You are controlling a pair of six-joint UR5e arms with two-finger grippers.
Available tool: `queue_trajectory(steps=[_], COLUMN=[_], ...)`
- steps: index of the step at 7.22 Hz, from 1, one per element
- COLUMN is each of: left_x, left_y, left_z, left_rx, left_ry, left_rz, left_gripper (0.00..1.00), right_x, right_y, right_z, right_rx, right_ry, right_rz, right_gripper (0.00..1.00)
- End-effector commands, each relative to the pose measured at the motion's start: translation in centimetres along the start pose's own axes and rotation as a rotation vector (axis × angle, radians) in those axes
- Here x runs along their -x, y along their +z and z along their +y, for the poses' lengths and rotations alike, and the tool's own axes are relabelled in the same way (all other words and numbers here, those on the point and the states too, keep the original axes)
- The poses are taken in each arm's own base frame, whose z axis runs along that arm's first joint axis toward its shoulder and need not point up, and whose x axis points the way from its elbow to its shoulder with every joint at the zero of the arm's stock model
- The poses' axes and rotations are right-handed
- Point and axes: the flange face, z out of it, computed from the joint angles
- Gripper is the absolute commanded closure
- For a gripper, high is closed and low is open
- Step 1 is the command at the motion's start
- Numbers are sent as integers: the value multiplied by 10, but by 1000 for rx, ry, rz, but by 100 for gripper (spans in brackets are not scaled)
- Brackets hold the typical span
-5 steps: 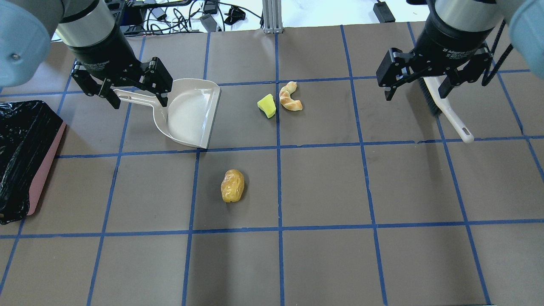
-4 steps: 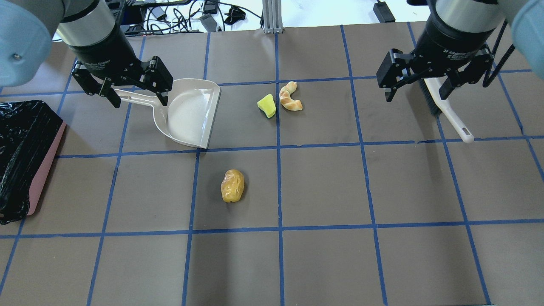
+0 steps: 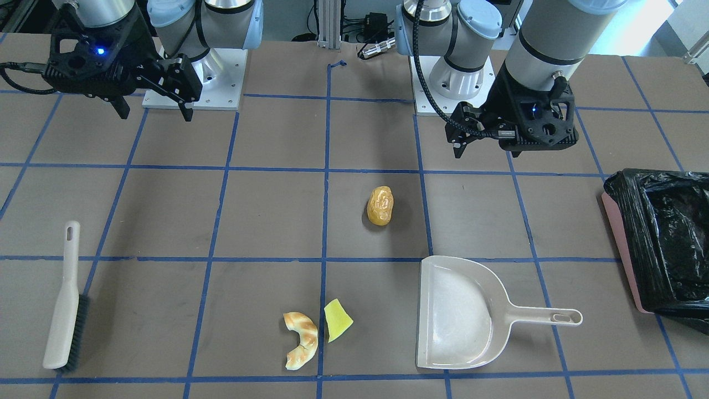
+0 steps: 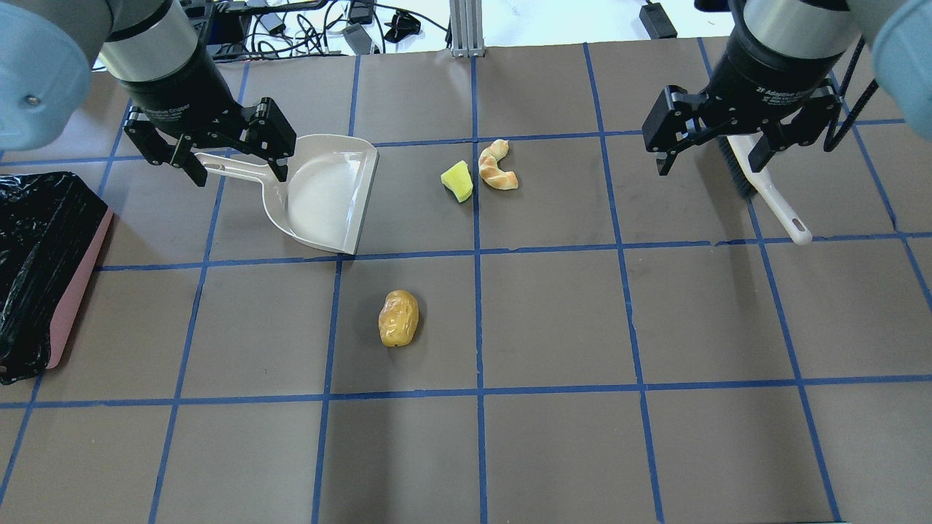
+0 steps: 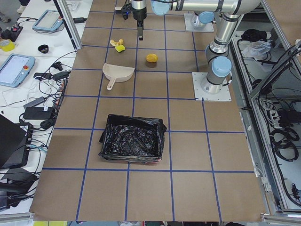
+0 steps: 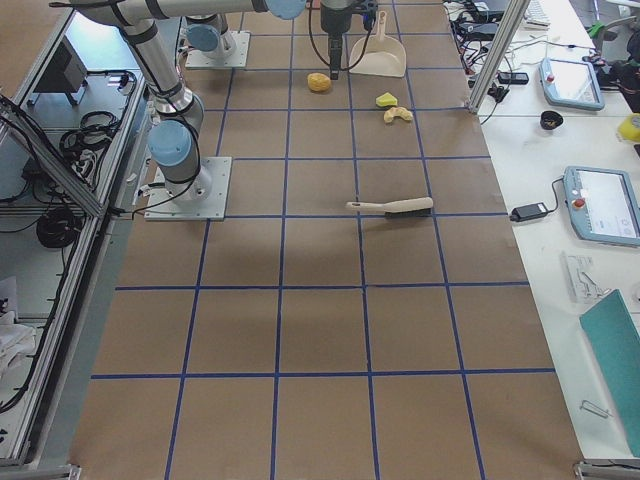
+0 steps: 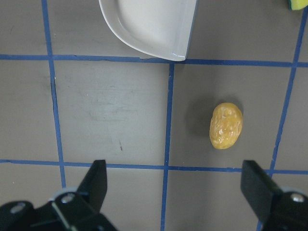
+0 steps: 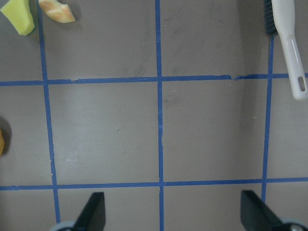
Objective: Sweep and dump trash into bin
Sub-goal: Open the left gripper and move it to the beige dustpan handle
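Observation:
The trash lies on the table: an amber-yellow lump [image 4: 398, 318], a tan croissant piece [image 4: 496, 166] and a yellow wedge [image 4: 458, 181] beside it. The lump also shows in the left wrist view [image 7: 225, 125]. The pink bin with a black bag [image 4: 36, 269] stands at the left edge. My left gripper [image 4: 234, 164] is open and empty, held high over bare table, clear of the beige dustpan [image 4: 328, 196]. My right gripper [image 4: 710, 156] is open and empty, held high over bare table, clear of the brush [image 4: 772, 196]. The front view shows both grippers, left [image 3: 498, 136] and right [image 3: 154, 108], well above the table.
The dustpan [image 3: 460, 316] lies flat with its mouth towards the wedge [image 3: 337, 320] and croissant [image 3: 299, 339]. The brush [image 3: 63, 310] lies flat at the far right of the table. Cables and an aluminium post [image 4: 466, 29] sit beyond the far edge.
Both grippers have shifted only slightly and stay open. Nothing on the table has moved.

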Motion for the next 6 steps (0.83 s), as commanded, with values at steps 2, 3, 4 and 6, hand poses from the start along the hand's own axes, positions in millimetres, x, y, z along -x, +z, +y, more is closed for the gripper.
queue_trajectory(steps=[2,3,4,6], left_x=[29,35,36,46], left_y=[14,18,29,37], left_z=[-17,-19,-22,-35], left_rx=[27,30,12,-36], left_ry=[-345,-516,-644,-866], left_rz=[-10,-10,-10,7], left_gripper=[0,0,0,0], right_x=[0,1,0,-1], right_y=[2,2,3,8], right_z=[-2,-2,-3,-4], right_rx=[-2,-1,-1,7], right_ry=[-3,-3,-4,-11], right_rz=[-4,-4,-3,-6], right_gripper=[0,0,0,1])
